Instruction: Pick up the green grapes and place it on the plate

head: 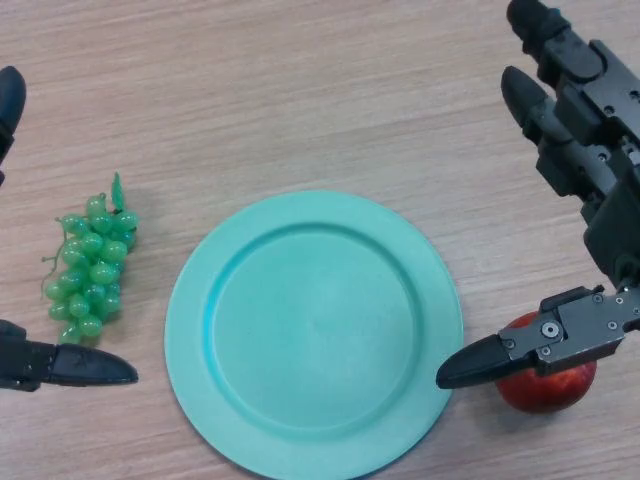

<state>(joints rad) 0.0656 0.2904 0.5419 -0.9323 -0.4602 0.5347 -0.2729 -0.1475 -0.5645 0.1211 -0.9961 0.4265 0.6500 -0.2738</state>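
Observation:
A bunch of green grapes (pixel 90 270) lies on the wooden table at the left, its stem pointing away from me. Just right of it sits a round teal plate (pixel 200 300) with nothing on it. My left hand (pixel 70 367) shows at the left edge, its thumb lying straight just below the grapes and a fingertip far above them, apart from the bunch. My right hand (pixel 585 150) is at the right edge, fingers straight and spread, its thumb reaching toward the plate's rim.
A red apple (pixel 545 385) rests on the table by the plate's lower right rim, partly hidden under my right thumb. The wooden tabletop stretches bare beyond the plate.

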